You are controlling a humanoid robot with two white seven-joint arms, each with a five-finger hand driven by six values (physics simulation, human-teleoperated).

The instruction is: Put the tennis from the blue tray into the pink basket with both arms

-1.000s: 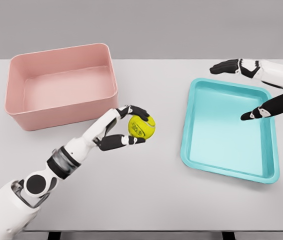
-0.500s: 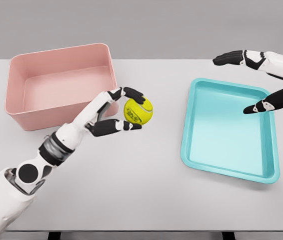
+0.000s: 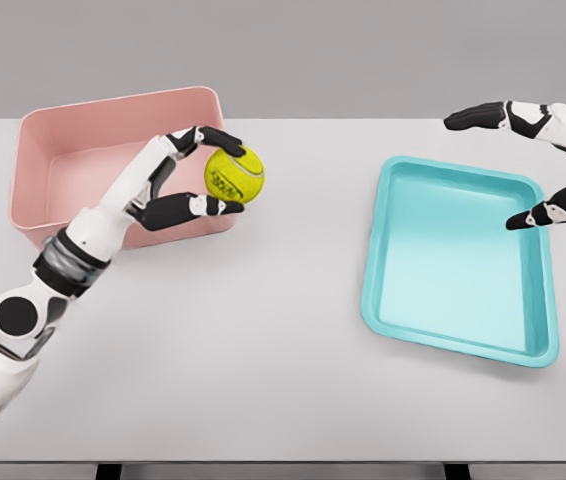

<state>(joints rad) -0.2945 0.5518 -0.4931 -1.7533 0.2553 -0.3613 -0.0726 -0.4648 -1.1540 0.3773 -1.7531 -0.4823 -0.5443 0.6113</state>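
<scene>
A yellow tennis ball (image 3: 235, 174) is held in my left hand (image 3: 210, 172), whose black fingers are shut on it from above and below. The ball hangs over the near right corner of the pink basket (image 3: 113, 120), just above its rim. The blue tray (image 3: 458, 340) lies at the right with nothing in it. My right hand (image 3: 523, 165) is open over the tray's far right corner, its fingers spread wide and holding nothing.
The grey table (image 3: 263, 350) carries only the basket at the back left and the tray at the right. My left forearm (image 3: 83, 245) crosses in front of the basket's near wall.
My left hand has carried the ball up and to the left, from the table's middle to the basket's near right corner. The right hand has drifted slightly right and away.
</scene>
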